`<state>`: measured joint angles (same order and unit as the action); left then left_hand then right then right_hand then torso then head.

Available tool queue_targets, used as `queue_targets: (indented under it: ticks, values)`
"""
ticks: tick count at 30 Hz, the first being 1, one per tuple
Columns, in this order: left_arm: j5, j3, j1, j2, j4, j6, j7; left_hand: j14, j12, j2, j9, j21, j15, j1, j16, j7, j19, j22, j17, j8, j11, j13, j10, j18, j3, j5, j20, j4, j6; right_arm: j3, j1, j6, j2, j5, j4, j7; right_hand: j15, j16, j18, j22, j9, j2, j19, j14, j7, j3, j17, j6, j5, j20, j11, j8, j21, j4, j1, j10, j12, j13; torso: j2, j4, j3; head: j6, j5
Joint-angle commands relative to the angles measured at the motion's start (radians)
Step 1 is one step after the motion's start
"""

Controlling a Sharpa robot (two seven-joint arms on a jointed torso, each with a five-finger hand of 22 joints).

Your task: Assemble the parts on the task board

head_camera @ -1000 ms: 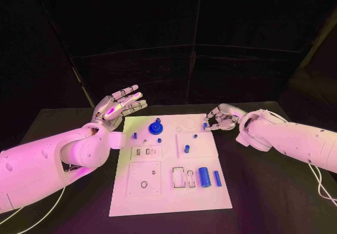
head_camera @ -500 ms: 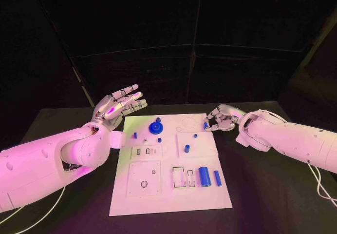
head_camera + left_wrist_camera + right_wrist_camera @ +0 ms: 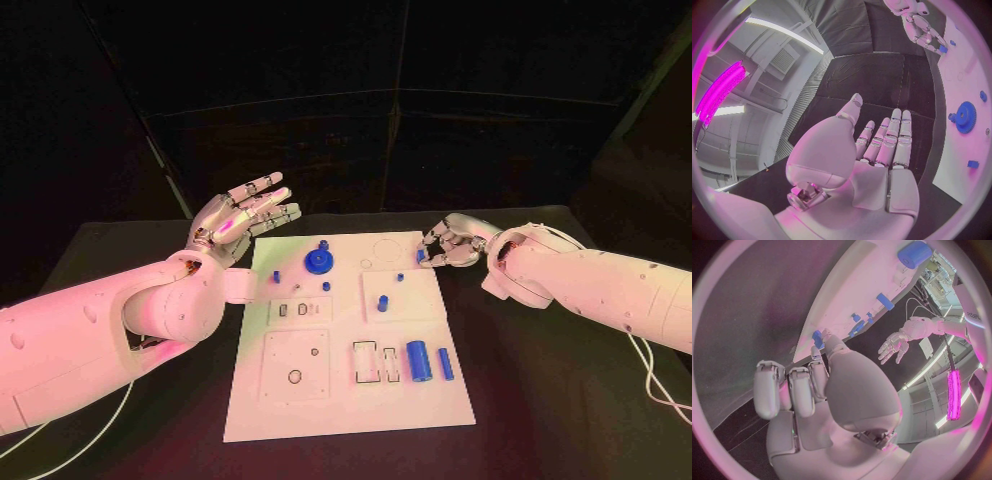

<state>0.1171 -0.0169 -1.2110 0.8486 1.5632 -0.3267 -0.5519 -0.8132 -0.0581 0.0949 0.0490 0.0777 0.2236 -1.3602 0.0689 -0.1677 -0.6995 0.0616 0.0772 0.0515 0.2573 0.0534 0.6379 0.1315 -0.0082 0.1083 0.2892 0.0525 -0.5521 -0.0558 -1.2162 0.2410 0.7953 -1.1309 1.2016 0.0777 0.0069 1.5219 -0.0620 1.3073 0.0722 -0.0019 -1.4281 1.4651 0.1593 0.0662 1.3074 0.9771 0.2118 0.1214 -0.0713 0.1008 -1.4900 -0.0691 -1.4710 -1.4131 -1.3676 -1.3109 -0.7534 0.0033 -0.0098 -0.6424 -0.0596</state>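
Note:
The white task board (image 3: pixel 346 400) lies in the middle of the black table. My right hand (image 3: pixel 453 243) hovers at the board's far right edge with fingers curled, pinching a small blue part (image 3: pixel 421 256) between thumb and fingertip; the right wrist view shows that part (image 3: pixel 818 338) at the fingertips (image 3: pixel 814 356). My left hand (image 3: pixel 240 215) is raised beyond the board's far left corner, palm facing sideways, fingers spread and holding nothing. On the board lie a blue gear (image 3: pixel 319 263), a thick blue cylinder (image 3: pixel 420 362) and a slim blue rod (image 3: pixel 446 365).
Small blue pegs (image 3: pixel 385 303) stand on the board's middle panels, and another small blue piece (image 3: pixel 277 275) sits near its left edge. Empty slots (image 3: pixel 366 364) lie beside the thick cylinder. Bare black table surrounds the board.
My right hand has stayed at the board's far right edge with the blue part still pinched. The left hand stays raised and spread.

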Motion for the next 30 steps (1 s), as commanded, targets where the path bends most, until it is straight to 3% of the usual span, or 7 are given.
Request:
queue_targets:
  ticks: [1, 30]
  values:
    - [-0.007, 0.001, -0.001, 0.000, 0.002, 0.014, -0.005, 0.004, 0.000, 0.004, -0.001, -0.007, 0.000, -0.006, -0.001, -0.123, -0.005, 0.001, -0.001, -0.002, -0.002, 0.000, -0.002, 0.008, -0.001, -0.004, -0.001, 0.004, 0.003, 0.000, -0.001, -0.010, -0.001, -0.005, -0.001, -0.012, -0.007, 0.000, 0.015, 0.050, -0.001, 0.011, -0.001, 0.081, 0.000, 0.006, 0.152, 0.010, -0.005, -0.009, -0.001, 0.004, -0.001, 0.000, 0.003, -0.007, -0.007, -0.050, 0.000, 0.0009, 0.0000, -0.001, 0.000]
    - [-0.007, 0.001, -0.001, 0.002, 0.001, 0.014, 0.000, 0.005, 0.001, 0.004, -0.001, -0.007, 0.001, -0.005, -0.002, -0.124, -0.004, 0.001, -0.001, -0.003, -0.001, 0.000, -0.005, 0.008, 0.000, -0.004, -0.001, 0.005, 0.005, 0.000, -0.001, 0.000, -0.015, -0.008, -0.008, -0.016, -0.010, 0.001, 0.015, 0.054, -0.001, 0.020, -0.004, 0.082, -0.004, 0.017, 0.154, 0.026, -0.007, -0.012, 0.003, 0.008, -0.002, 0.000, 0.010, -0.014, -0.014, -0.057, 0.000, 0.0006, 0.0009, -0.002, 0.005]
